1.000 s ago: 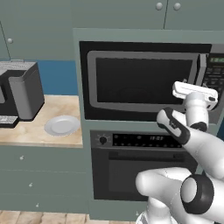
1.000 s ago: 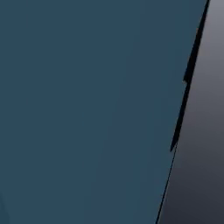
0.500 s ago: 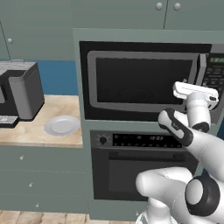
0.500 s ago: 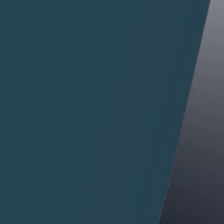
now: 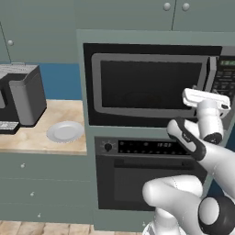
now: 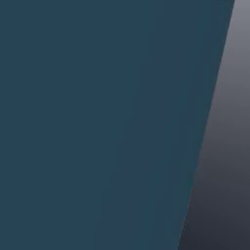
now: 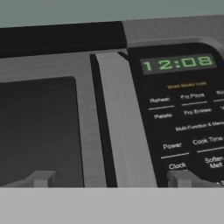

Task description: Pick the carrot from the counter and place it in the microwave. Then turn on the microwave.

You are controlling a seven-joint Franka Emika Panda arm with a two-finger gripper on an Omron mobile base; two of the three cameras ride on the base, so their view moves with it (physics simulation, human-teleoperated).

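The white two-finger hand (image 7: 111,180) is hovering released before the wide black built-in microwave (image 5: 147,85), whose door is shut. Drifting off the grey vertical handle (image 7: 124,127) is risking a wrong press on the black keypad (image 7: 188,127). I cannot tell whether the carrot is inside.

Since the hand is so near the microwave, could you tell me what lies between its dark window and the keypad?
In the hand view, a vertical grey door handle stands between the microwave's window and keypad; the open gripper straddles it.

One microwave (image 5: 153,85), one oven (image 5: 151,176), one plate (image 5: 65,131) (grey), one coffee machine (image 5: 20,96).
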